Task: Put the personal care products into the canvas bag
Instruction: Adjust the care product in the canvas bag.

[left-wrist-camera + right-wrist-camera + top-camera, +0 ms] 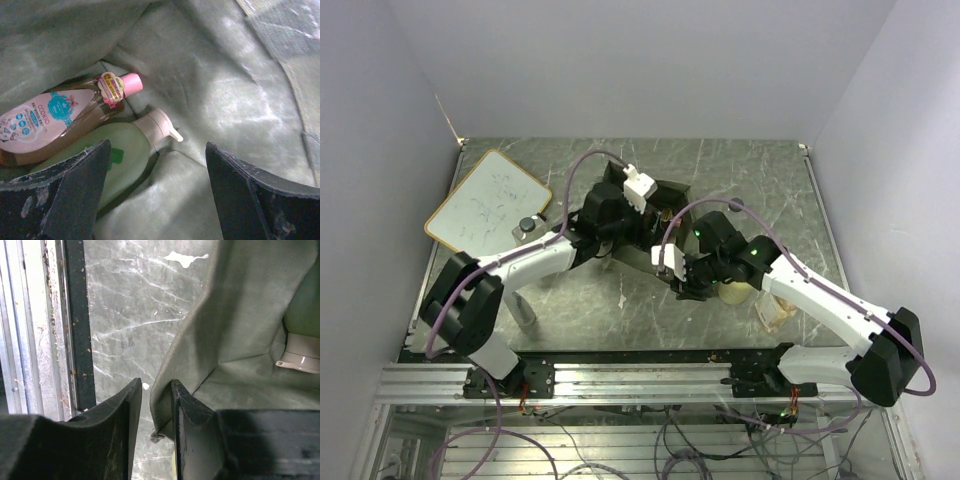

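The canvas bag [670, 195] lies mid-table, mostly hidden under both wrists. My left gripper [157, 150] is open and empty inside the bag [225, 85]. Below it lie an amber bottle [60, 122] with a pink cap and a yellow-green bottle [127, 150] with a white cap. My right gripper [156, 385] has its jaws close together around the bag's rim [165, 375]. The fabric rests against the right finger, and a thin gap shows on the other side. A white cap [300, 352] shows inside the bag. Another yellow-green bottle [735, 292] stands beside the right wrist.
A wood-framed whiteboard [490, 203] lies at the far left with a small dark-lidded jar [528, 226] at its near corner. A small pale orange item [775, 312] lies under the right forearm. The aluminium rail [620, 380] runs along the near edge.
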